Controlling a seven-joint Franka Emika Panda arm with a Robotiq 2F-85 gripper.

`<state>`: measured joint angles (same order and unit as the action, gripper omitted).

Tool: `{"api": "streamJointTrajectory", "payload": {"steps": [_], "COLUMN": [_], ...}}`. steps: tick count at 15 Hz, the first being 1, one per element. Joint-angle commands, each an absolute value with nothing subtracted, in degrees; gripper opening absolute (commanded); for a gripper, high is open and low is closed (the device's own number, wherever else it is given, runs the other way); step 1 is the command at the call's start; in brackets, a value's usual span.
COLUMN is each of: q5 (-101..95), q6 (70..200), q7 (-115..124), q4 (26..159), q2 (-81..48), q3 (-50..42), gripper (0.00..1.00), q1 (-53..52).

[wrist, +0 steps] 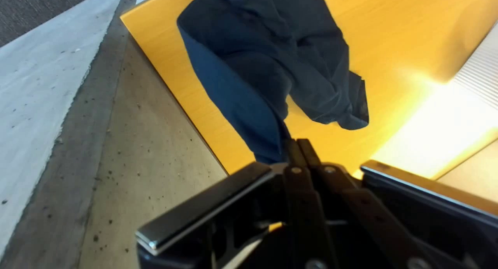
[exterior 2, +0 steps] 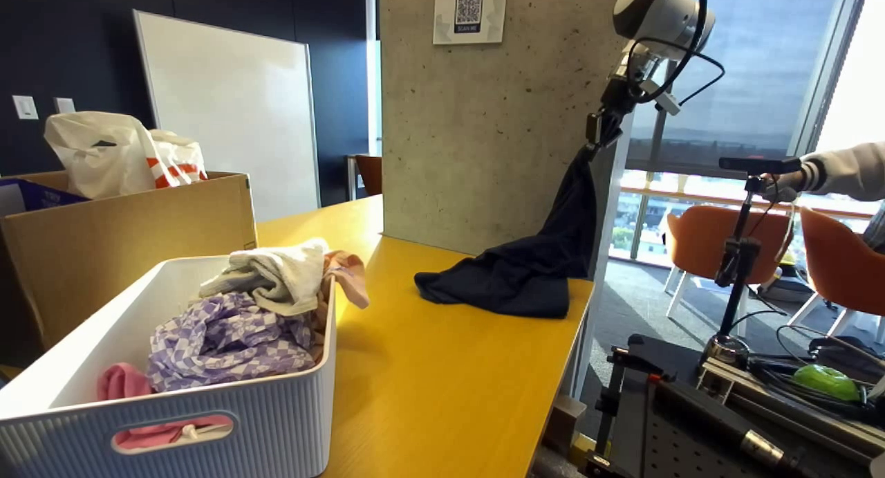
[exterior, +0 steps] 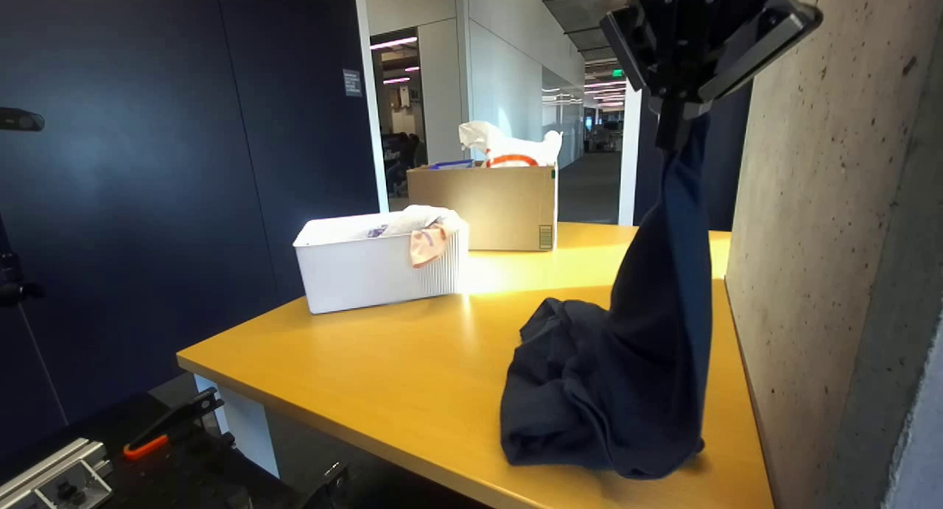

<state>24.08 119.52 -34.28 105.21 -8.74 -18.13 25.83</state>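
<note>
Nearest, at left in an exterior view, a white bin [exterior 2: 285, 426] holds crumpled cloths [exterior 2: 231, 343]; farther off, to the right, the gripper [exterior 2: 592, 144] pinches a dark cloth [exterior 2: 508, 281] (one end up, lower folds lying on the yellow table [exterior 2: 442, 395]).

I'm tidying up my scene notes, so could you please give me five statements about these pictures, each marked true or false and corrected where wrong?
1. The gripper is shut on the dark blue cloth. True.
2. The dark blue cloth hangs entirely in the air. False: its lower part lies on the yellow table.
3. A purple checkered cloth lies in the white bin. True.
4. A plastic bag sticks out of the cardboard box. True.
5. Nothing hangs over the edge of the white bin. False: a peach cloth does.
</note>
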Motion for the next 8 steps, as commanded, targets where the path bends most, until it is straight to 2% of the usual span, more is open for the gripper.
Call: {"api": "streamJointTrajectory", "payload": {"steps": [1, 8], "q5": [20.4, 16.2], "q6": [115.0, 112.4], "q7": [-34.0, -34.8], "q4": [103.6, 100.3], "q2": [-7.0, -10.1], "q3": [-15.9, -5.9], "gripper": [0.0, 0.0], "q1": [22.8, 11.1]}}
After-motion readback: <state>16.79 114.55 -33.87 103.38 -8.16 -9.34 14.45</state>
